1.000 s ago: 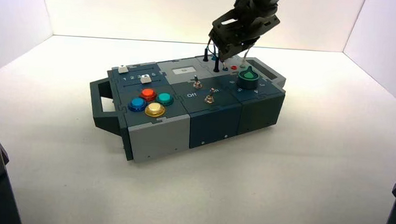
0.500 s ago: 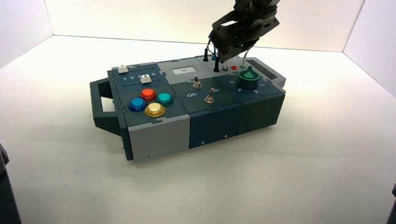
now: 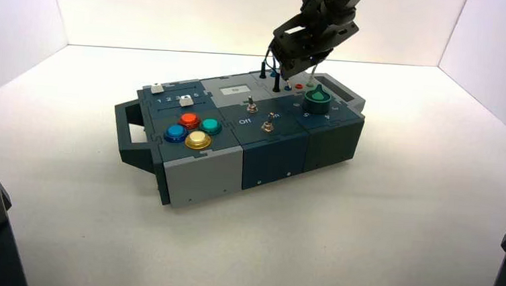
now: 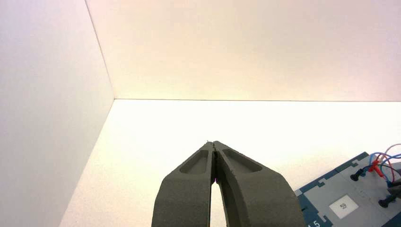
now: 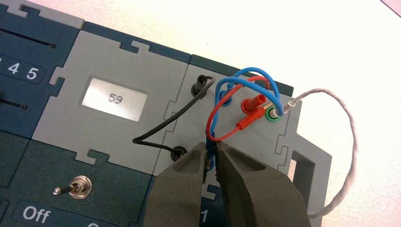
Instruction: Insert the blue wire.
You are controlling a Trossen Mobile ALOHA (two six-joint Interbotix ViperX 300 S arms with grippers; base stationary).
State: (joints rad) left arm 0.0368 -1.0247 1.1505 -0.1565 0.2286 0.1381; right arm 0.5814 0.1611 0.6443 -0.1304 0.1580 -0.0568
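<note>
So the high cam looks down at the whole box (image 3: 238, 128), right wrist cam's way closer, and left wrist only catches its corner, lower right of frame.

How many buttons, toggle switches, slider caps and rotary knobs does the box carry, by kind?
Push buttons: 4
Toggle switches: 2
White slider caps: 2
Green rotary knob: 1
Total: 9

Box (image 3: 272, 161) on tabletop (image 3: 364, 245), handle (image 3: 135, 152) at left end, another handle (image 3: 356, 102) at right end. Left section: two sliders (image 3: 186, 100) behind four clustered buttons (image 3: 197, 140). Middle: display (image 3: 235, 90) behind two toggle switches (image 3: 268, 126). Right: wires (image 5: 175, 116) in sockets (image 5: 178, 153), behind knob (image 3: 317, 102).
</note>
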